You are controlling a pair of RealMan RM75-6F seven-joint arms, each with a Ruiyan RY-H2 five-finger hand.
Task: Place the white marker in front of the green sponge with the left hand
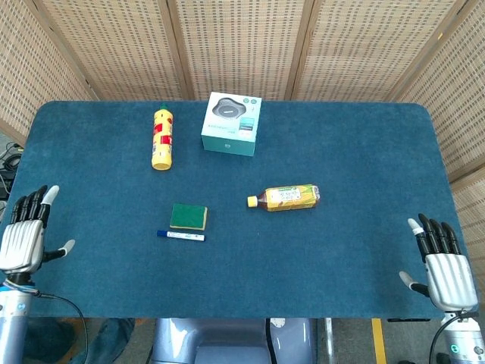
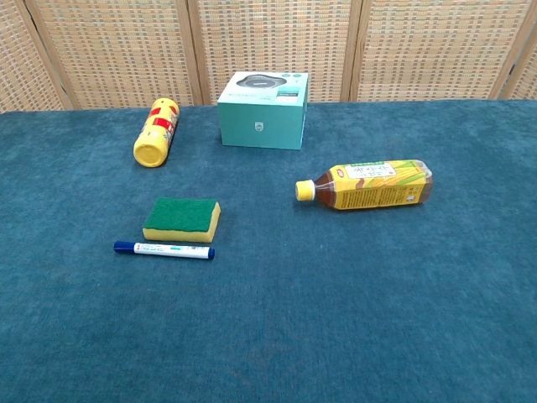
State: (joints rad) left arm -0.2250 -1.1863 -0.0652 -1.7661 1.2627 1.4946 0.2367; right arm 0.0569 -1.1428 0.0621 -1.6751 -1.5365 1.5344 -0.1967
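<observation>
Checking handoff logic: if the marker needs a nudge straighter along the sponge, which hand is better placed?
Left. The left hand sits on the white marker's side; the right hand is across the table, past the green sponge.

The tabletop (image 2: 352, 319) is covered in a matt blue cloth with a fine, felt-like nap. On it the sponge (image 2: 182, 218) shows a rough green scouring face over a soft yellow foam body. Just beside the sponge, the marker (image 2: 164, 249) is smooth white plastic with glossy blue ends. Behind the sponge, the box (image 2: 263, 110) looks like printed teal cardboard. The hands (image 1: 23, 236) (image 1: 443, 262) have brushed silvery metal backs and dark fingers (image 1: 432, 231).
</observation>
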